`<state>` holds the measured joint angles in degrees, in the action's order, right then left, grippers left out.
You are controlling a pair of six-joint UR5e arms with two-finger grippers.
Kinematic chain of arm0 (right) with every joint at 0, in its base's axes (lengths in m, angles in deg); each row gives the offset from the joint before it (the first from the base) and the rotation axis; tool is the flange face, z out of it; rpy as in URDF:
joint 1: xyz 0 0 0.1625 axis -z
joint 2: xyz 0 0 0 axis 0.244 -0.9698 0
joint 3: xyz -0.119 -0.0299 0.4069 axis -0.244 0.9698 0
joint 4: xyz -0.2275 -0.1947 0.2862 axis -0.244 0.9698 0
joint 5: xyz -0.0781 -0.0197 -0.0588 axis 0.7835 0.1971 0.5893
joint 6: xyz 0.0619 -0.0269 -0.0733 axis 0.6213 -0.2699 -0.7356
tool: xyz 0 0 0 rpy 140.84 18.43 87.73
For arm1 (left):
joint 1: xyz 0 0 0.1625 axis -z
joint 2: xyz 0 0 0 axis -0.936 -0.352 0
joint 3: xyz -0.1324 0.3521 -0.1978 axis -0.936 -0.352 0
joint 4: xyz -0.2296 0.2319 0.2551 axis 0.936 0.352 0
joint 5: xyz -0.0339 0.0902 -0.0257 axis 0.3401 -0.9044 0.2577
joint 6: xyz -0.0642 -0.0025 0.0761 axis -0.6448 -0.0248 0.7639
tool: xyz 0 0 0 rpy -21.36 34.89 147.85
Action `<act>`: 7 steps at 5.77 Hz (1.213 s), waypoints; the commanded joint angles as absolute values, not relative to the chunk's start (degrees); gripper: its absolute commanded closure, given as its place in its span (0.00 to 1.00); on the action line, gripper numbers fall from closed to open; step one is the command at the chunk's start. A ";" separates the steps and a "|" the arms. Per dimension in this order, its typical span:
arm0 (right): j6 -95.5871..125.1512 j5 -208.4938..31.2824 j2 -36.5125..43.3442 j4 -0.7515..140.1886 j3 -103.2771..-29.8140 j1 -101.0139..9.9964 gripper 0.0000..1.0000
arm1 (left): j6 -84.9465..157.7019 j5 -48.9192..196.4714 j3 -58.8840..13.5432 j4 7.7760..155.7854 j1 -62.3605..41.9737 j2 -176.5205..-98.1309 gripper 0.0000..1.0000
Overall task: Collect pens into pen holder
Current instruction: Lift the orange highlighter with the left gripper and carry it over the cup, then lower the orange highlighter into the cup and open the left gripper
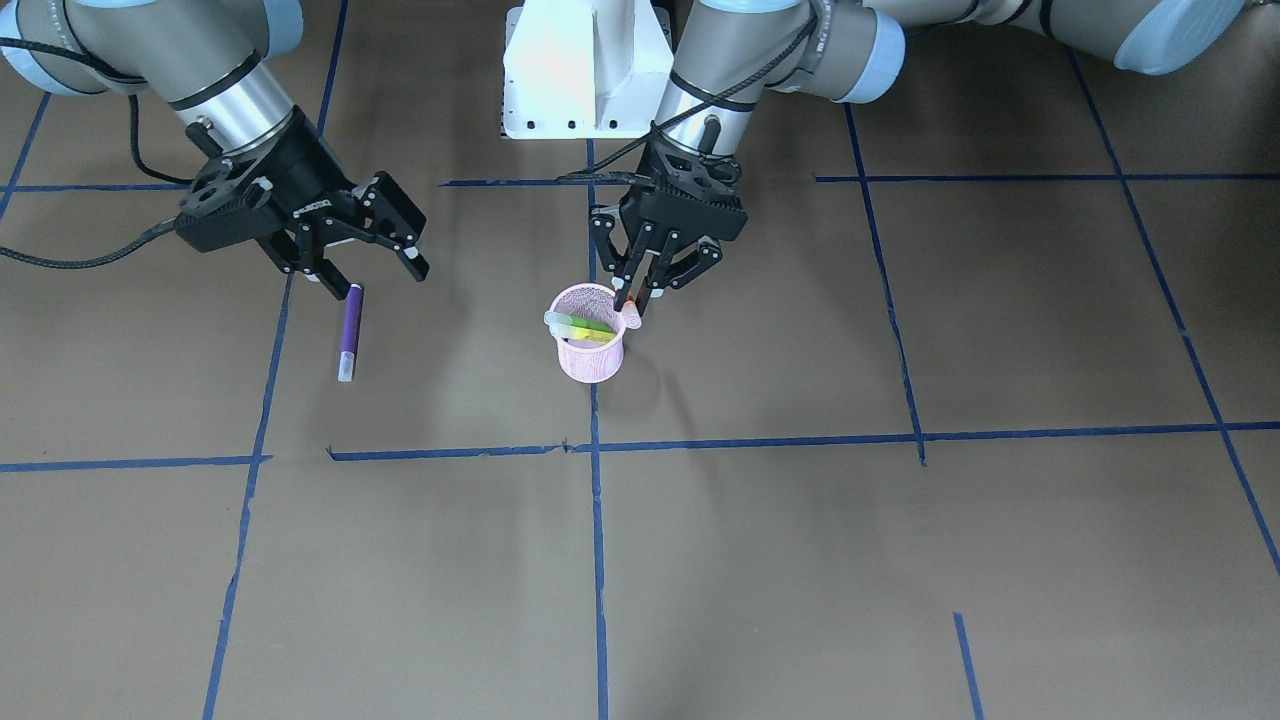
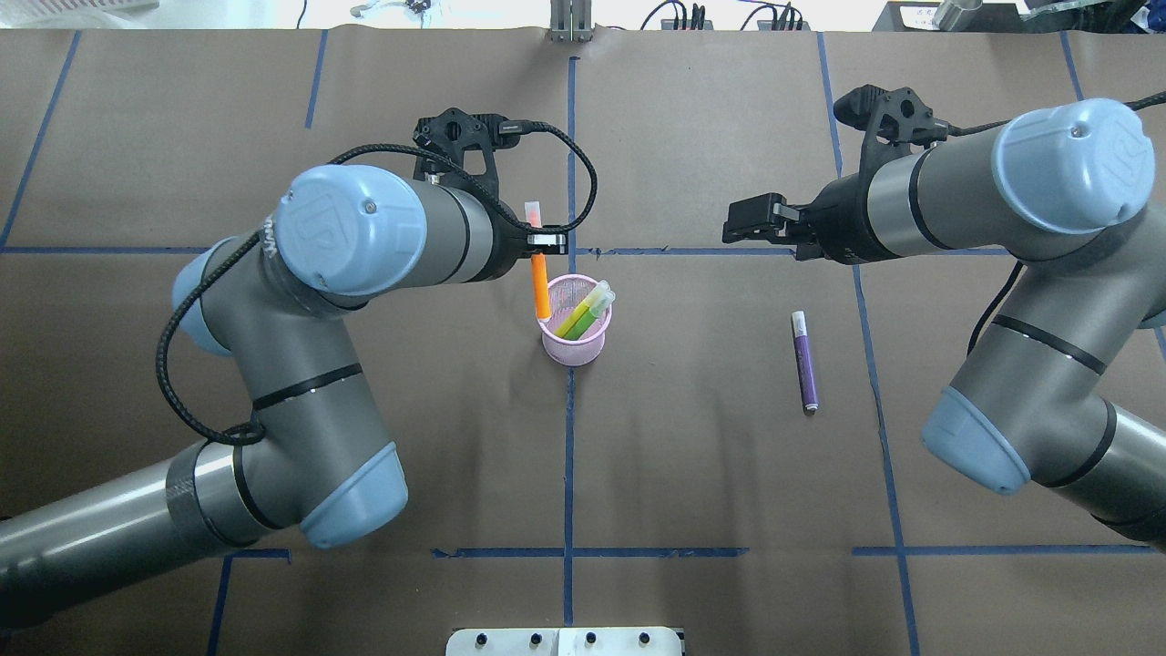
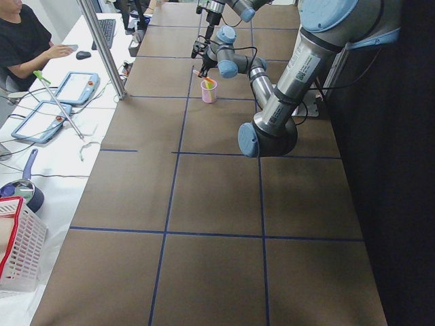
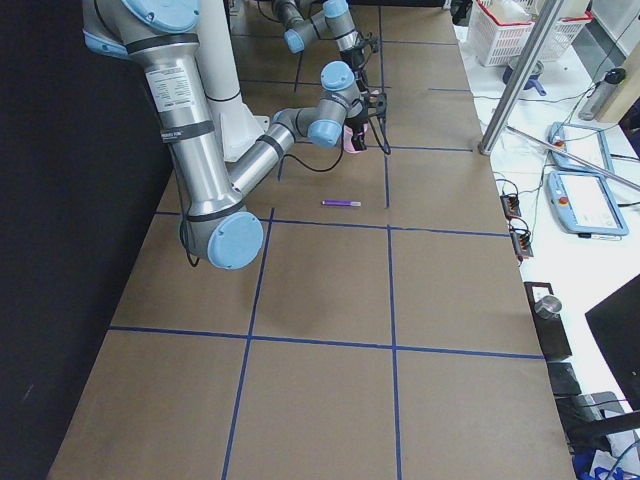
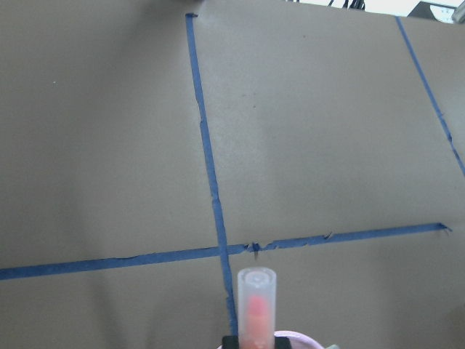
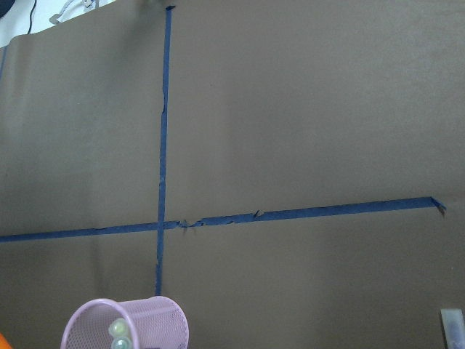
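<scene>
Now, left arm: I see it come in from the overhead view's left and bend across to the table's middle, wrist angled down over the pen holder.
Left gripper: fingers pinched narrow on the orange pen, just below its pale cap.
Orange pen: tilted, with the cap high and away from the robot's base and the bare end down at the holder's rim. I cannot tell whether it is inside.
Right arm: folded in from the other side, wrist tipped toward the table, well apart from the holder.
Right gripper: fingers spread wide with nothing between them, raised off the table near the purple pen and not touching it.
Purple pen: flat on the brown table, beside a blue tape line.
Holder contents: green pen leaning inside, pale cap past the rim. My right wrist view shows a second pale cap beside it.
Writing: small white print on the right gripper's body and marks on the blue joint caps, all too small for me to read.
</scene>
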<state>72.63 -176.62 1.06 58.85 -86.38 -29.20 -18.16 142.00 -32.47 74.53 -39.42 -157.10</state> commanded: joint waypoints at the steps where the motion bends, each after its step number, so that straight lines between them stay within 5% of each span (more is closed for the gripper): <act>1: 71.07 -179.12 0.54 59.15 -85.44 -30.78 0.00 | -19.64 136.28 -29.63 78.16 -42.84 -157.46 1.00; 2: 70.45 -181.05 0.62 59.15 -84.83 -31.92 0.00 | -19.64 136.18 -29.35 78.18 -43.19 -157.63 1.00; 3: 70.44 -181.07 0.71 59.15 -84.56 -32.02 0.00 | -19.56 136.09 -29.35 78.26 -43.28 -157.55 0.89; 4: 70.44 -181.07 0.63 58.89 -84.56 -32.11 0.00 | -19.38 136.09 -29.35 79.05 -43.20 -157.46 0.47; 5: 70.44 -181.77 0.63 58.98 -84.47 -32.19 0.00 | -19.29 136.09 -29.09 80.27 -43.20 -157.28 0.19; 7: 71.31 -182.91 0.54 59.06 -84.12 -32.63 0.00 | -19.03 136.09 -29.08 82.82 -42.76 -157.20 0.13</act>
<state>70.91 -182.44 0.59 59.00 -84.36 -32.44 -19.18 136.05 -29.11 81.25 -42.98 -157.26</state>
